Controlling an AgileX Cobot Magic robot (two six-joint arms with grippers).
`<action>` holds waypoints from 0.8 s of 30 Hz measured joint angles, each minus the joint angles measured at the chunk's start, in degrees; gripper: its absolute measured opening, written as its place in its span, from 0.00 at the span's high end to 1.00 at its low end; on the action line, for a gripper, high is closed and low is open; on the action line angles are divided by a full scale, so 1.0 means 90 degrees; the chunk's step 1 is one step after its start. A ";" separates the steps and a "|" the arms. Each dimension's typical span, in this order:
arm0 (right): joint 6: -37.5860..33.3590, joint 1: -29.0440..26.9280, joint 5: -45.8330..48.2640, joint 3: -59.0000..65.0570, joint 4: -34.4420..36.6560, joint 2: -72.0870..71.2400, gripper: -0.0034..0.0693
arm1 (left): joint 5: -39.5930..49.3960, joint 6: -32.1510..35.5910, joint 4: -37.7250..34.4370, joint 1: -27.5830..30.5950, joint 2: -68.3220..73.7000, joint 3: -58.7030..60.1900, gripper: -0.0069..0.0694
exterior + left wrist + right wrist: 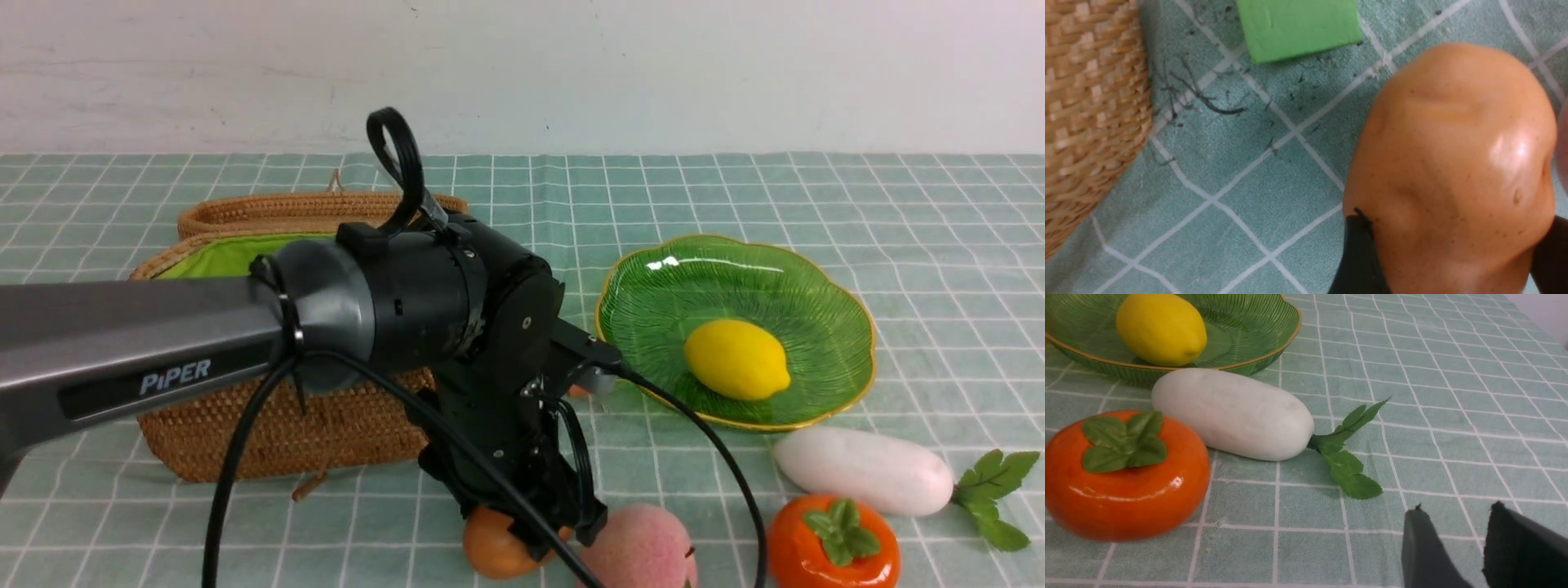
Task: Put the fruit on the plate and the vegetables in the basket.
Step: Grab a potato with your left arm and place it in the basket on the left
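step: left hand [563, 535] straddling potato [1453, 163] on bench [898, 204], a finger sitting each side, can't tell if clamped | tip: skin looking glossy, so aiming for deep seating and a straight lift | around: peach [641, 551] crowding one side of hand, basket [269, 425] wall standing near the other | right hand [1457, 506] sitting apart, empty

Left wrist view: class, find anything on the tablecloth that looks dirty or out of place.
Dark wispy strands and specks litter the tablecloth between the basket and the potato; whether fibres or pen marks, I cannot tell. A green foam block lies nearby.
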 joint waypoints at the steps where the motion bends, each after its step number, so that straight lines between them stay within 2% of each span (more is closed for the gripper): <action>1: 0.0000 0.0000 0.0000 0.0000 0.0000 0.0000 0.62 | 0.0000 0.0000 0.0006 0.0000 0.0000 0.0000 0.27; 11: 0.0000 0.0000 0.0000 0.0000 0.0000 0.0000 0.62 | 0.0158 0.0286 -0.0024 0.0000 -0.0155 0.0008 0.28; 16: 0.0000 0.0000 0.0000 0.0000 0.0000 0.0000 0.62 | 0.0371 0.0409 -0.0152 0.0000 -0.0795 0.0009 0.29; 20: 0.0000 0.0000 0.0000 0.0000 0.0000 0.0000 0.62 | 0.0623 0.0414 0.0183 0.0010 -0.1705 -0.0027 0.29; 23: 0.0000 0.0000 0.0000 0.0000 0.0000 0.0000 0.62 | 0.0693 0.0386 0.0478 0.0235 -0.2116 -0.0296 0.29; 24: 0.0000 0.0000 0.0000 0.0000 0.0000 0.0000 0.62 | 0.0706 0.0348 0.0575 0.0567 -0.2301 -0.0561 0.30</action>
